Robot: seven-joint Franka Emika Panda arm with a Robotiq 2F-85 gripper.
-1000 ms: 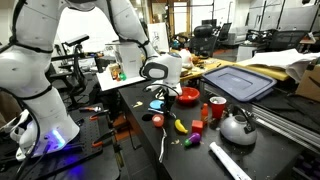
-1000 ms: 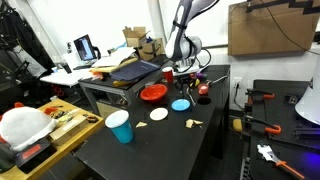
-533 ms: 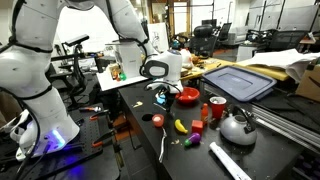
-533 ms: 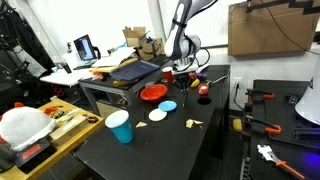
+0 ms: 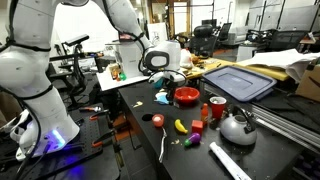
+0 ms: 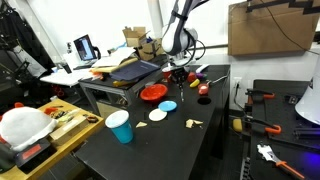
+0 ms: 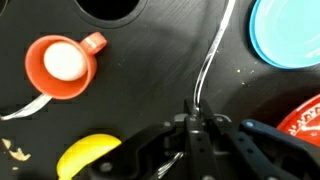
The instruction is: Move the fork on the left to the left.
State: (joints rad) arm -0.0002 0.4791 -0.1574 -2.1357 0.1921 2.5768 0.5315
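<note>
Now that the gripper point(image 7: 197, 127) is raised, the fork point(image 5: 160, 97) is seemingly lifted clamped within it, ready for carrying leftward.

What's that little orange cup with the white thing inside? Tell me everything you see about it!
In the wrist view, the cup is small, round and orange-red, plastic-looking, with one stubby handle poking toward the picture's upper right. It stands upright, seen from above, a round white thing inside. It sits on the dark table; a silver utensil touches it at the lower left.
</note>
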